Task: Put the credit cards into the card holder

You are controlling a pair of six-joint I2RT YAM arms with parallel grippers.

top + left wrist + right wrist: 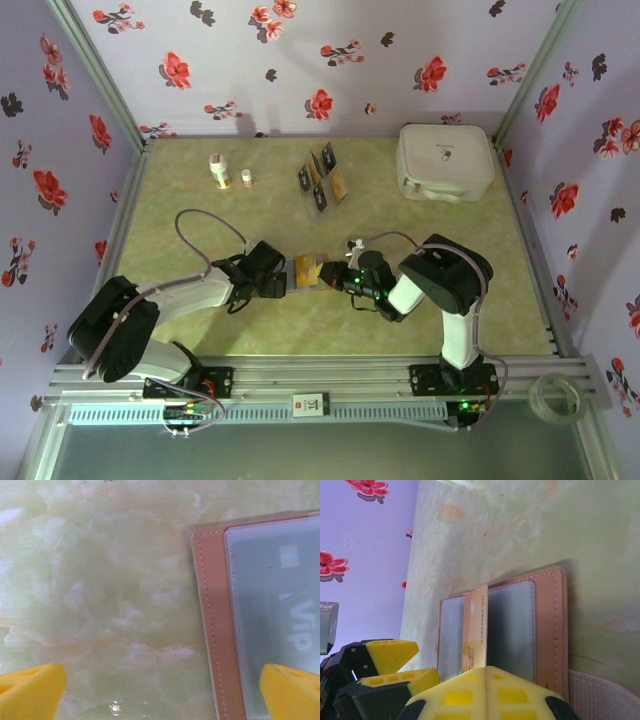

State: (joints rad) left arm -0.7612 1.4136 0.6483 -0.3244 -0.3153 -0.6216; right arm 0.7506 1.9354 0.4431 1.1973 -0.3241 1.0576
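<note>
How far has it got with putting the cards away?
One VIP card already sits behind the card holder's clear pocket. The right gripper holds a gold card over the open holder, while the open left gripper straddles its edge. Several cards stand upright farther back, not yet moved.

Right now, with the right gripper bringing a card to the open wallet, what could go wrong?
The gold card in the right gripper meets the card holder near its fold, so it may miss a pocket. The left gripper is open, so the card holder could slide.
</note>
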